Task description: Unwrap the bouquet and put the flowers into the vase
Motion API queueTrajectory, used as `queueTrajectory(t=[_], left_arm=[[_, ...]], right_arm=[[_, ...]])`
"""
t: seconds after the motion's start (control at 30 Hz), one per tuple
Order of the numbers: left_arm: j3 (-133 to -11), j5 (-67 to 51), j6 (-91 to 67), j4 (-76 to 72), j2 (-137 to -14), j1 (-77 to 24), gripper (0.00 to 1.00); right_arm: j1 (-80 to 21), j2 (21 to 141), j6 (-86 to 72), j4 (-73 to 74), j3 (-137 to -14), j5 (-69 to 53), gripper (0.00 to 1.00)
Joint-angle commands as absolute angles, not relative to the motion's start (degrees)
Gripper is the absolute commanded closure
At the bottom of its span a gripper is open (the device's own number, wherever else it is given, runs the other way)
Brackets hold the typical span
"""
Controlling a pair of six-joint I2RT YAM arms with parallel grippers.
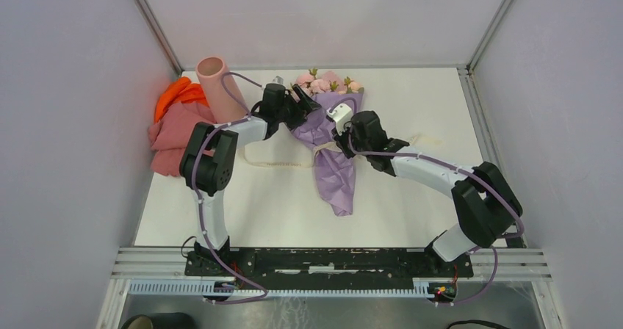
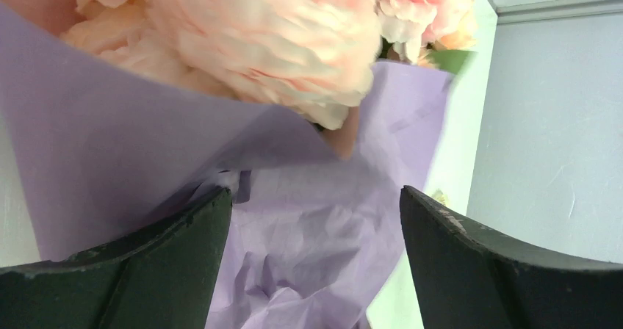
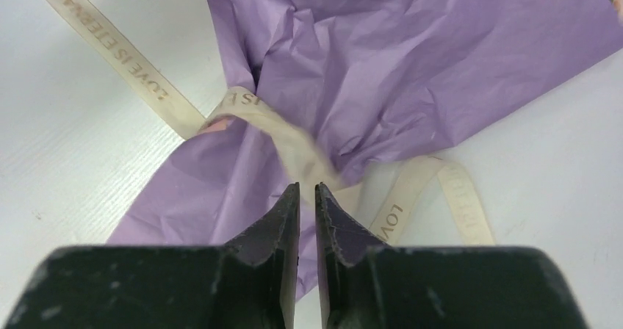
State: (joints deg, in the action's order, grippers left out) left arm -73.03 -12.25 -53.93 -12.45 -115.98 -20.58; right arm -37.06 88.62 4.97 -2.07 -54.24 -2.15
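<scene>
The bouquet (image 1: 332, 169) lies mid-table, its lilac paper (image 3: 382, 57) pinched at the waist by a cream ribbon (image 3: 253, 105) with printed letters. The pale pink flowers (image 1: 323, 84) stick out at the far end. My left gripper (image 1: 303, 101) is open, its wide jaws straddling the upper paper (image 2: 147, 153) just below the blooms (image 2: 272, 42). My right gripper (image 3: 308, 187) hovers at the ribbon's knot; its jaws are open by only a narrow gap, with the ribbon at their tips. The pale-pink vase (image 1: 220, 87) stands at the back left, behind the left arm.
Salmon-pink cloth (image 1: 170, 139) and orange cloth (image 1: 176, 94) lie bunched against the left wall beside the vase. Ribbon tails trail over the white table to the left (image 1: 272, 164) and right (image 1: 427, 139) of the bouquet. Walls close in on three sides.
</scene>
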Motion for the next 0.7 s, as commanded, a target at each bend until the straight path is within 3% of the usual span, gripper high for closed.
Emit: queueTrajectory(t=[0.0,0.23,0.4,0.67], left_arm=[[-71.70,-11.07,-54.14,-10.99,-116.47,-19.00,0.09],[-72.08,-13.61,-52.59,-8.49,-108.35,-19.24,0.09],[-75.15,-16.40,-52.25,-5.36,-104.01,-19.95,0.09],[-78.06,-20.50,-55.02,-6.44,-106.27,-22.56,0.09]], right_arm=[[-37.09,90.23,4.22,-5.72,-53.47,-3.71,0.80],[-37.17,93.43,3.34,-7.38,-53.70,-4.92,0.86],[-37.17,93.21,3.93,-7.31,-53.69,-4.61,0.73],[-37.16,93.79,4.50,-6.84,-53.95,-3.47,0.68]])
